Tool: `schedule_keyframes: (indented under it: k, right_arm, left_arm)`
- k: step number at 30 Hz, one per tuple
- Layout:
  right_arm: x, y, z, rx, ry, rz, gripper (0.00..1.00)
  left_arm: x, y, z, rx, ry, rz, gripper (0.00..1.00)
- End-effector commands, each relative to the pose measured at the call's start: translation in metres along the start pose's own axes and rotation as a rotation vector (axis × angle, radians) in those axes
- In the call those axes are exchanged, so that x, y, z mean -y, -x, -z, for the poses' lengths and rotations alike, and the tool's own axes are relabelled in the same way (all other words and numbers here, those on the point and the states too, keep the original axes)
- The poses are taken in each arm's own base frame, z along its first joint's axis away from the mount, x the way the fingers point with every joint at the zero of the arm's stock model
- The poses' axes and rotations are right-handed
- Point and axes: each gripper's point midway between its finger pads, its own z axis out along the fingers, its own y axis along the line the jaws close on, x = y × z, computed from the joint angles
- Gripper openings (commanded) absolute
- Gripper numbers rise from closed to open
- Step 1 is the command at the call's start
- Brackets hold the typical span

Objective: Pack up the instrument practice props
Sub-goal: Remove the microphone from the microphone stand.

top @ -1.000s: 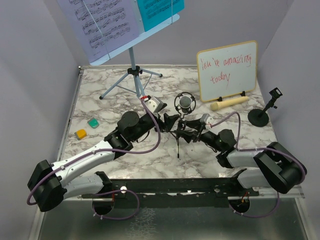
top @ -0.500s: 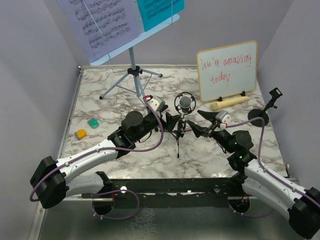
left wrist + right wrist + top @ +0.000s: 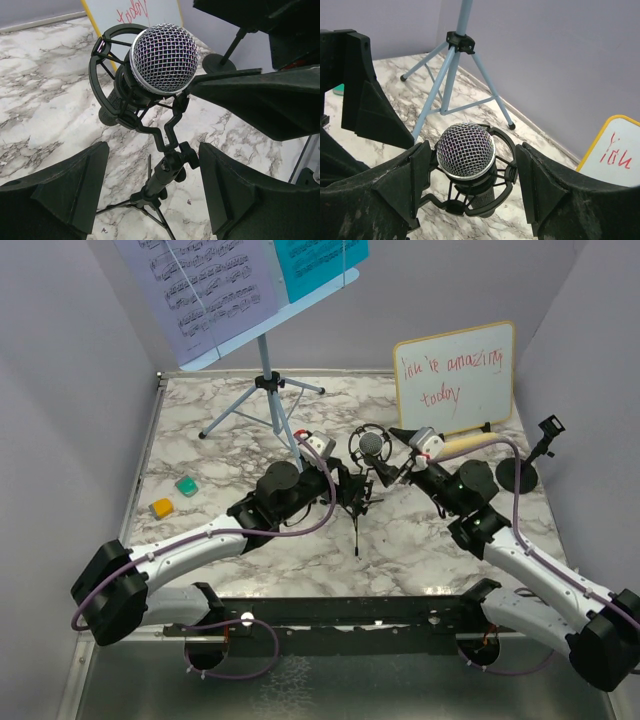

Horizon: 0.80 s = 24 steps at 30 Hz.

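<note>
One music rack (image 3: 262, 350), rear left, carrying two sheets: printed music sheet (image 3: 200, 285), cyan sheet (image 3: 320, 260). One whiteboard (image 3: 455, 380). Two microphones: studio microphone (image 3: 162, 60) mid-table (upright on its tripod); handheld microphone (image 3: 472, 443) lying by the whiteboard. Left gripper (image 3: 152, 167) released, straddling the stem. Right gripper (image 3: 470, 155) released, flanking the mesh head.

The left gripper (image 3: 350, 492) is open around the stem of the black studio microphone (image 3: 371, 445); the right gripper (image 3: 393, 455) is hovering, spread, beside its head.
</note>
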Motion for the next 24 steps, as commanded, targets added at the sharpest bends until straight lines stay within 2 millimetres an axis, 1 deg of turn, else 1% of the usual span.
schedule_keyframes:
  k: [1,3,6,10,13,19,24]
  right_arm:
    - [-0.006,-0.002,-0.012,-0.026,0.063,0.038,0.76]
    - [-0.008,-0.004,-0.016,-0.028,0.082,0.043,0.77]
    - [-0.005,-0.007,-0.022,-0.034,0.070,0.056,0.77]
    - [0.001,-0.014,-0.030,-0.057,0.048,0.078,0.78]
    - [-0.001,-0.016,-0.034,-0.063,0.066,0.081,0.76]
    - [-0.004,-0.015,-0.036,-0.061,0.087,0.076,0.68]
    - [-0.006,-0.014,-0.035,-0.064,0.099,0.068,0.58]
  left_arm:
    - [0.003,0.006,-0.005,0.023,0.010,0.033,0.79]
    - [0.003,0.005,-0.006,0.019,0.008,0.035,0.79]
    - [0.005,0.001,-0.008,0.008,0.004,0.042,0.79]
    - [0.004,-0.010,-0.014,-0.022,0.006,0.056,0.79]
    - [0.004,-0.017,-0.017,-0.040,0.005,0.063,0.78]
    - [0.004,-0.021,-0.019,-0.052,0.006,0.075,0.77]
    - [0.003,-0.026,-0.022,-0.063,0.011,0.084,0.75]
